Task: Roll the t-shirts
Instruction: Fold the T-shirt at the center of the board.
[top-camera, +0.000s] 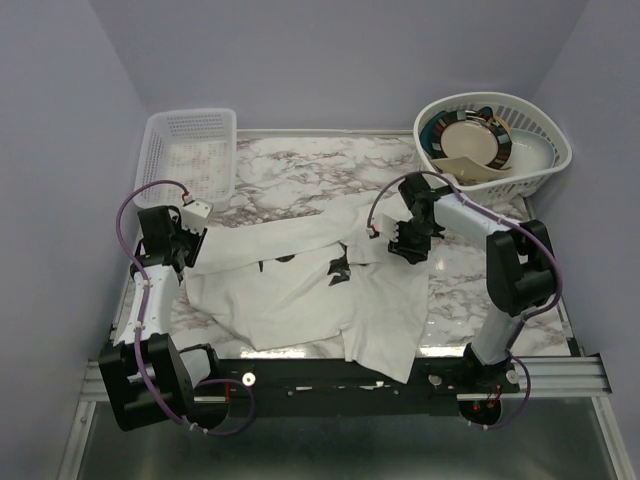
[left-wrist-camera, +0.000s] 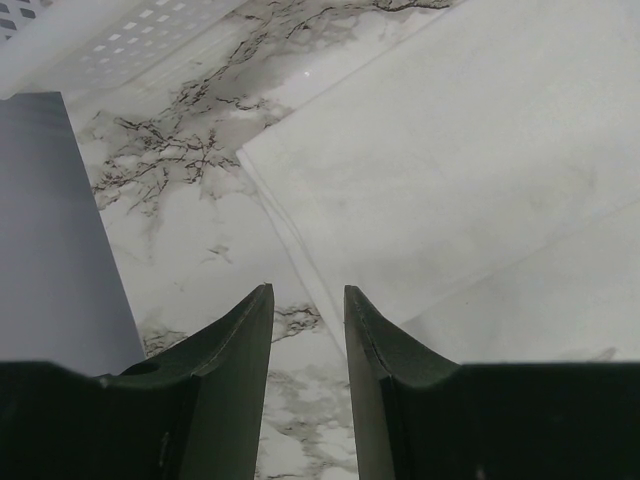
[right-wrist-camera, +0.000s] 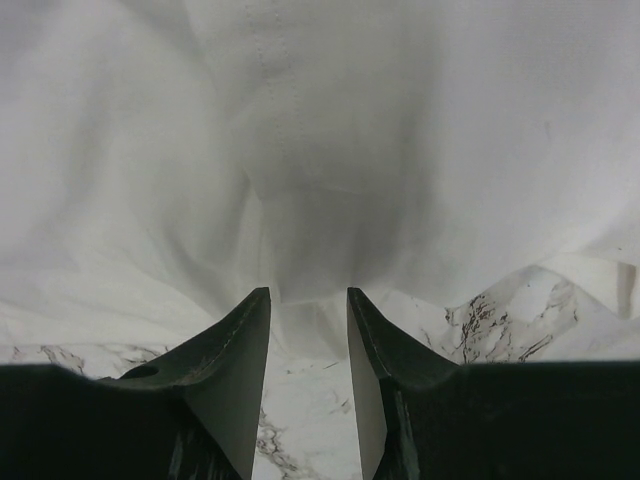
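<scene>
A marbled table (top-camera: 300, 160) between lavender walls (top-camera: 60, 120) carries a mesh basket (top-camera: 190, 150) far left, an oval basket (top-camera: 540, 165) of dishes (top-camera: 470, 140) far right, and a crumpled white t-shirt (top-camera: 300, 295) across its middle, draping over the near edge. All the views show the claws. The left gripper (left-wrist-camera: 308, 290) stands parted and empty over bare marble beside the shirt's edge, and the right gripper (right-wrist-camera: 308, 292) is likewise parted, with cloth just ahead of its tips.

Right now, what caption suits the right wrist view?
Open right gripper facing a white t-shirt on marble table.
</scene>
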